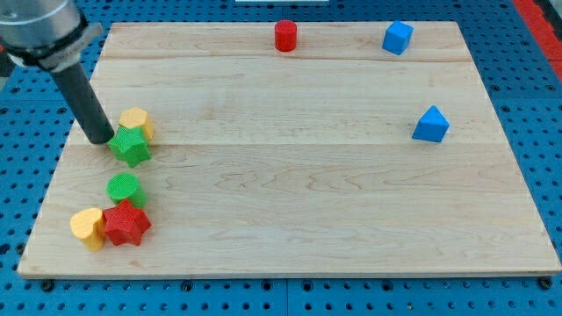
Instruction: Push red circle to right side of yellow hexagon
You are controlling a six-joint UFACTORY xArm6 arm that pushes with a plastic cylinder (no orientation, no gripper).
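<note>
The red circle (pixel 285 36) stands near the view's top edge of the wooden board, a little right of centre. The yellow hexagon (pixel 137 122) is at the view's left, touching a green star (pixel 131 147) just below it. My tip (pixel 101 140) rests on the board just left of the green star and lower left of the yellow hexagon, far from the red circle. The dark rod slants up to the view's top left corner.
A green circle (pixel 125 189), a red star (pixel 126 224) and a yellow heart (pixel 88 227) cluster at the lower left. A blue cube (pixel 398 37) sits at the top right, a blue triangle-like block (pixel 430 125) at the right. The board's (pixel 307 193) edges border blue pegboard.
</note>
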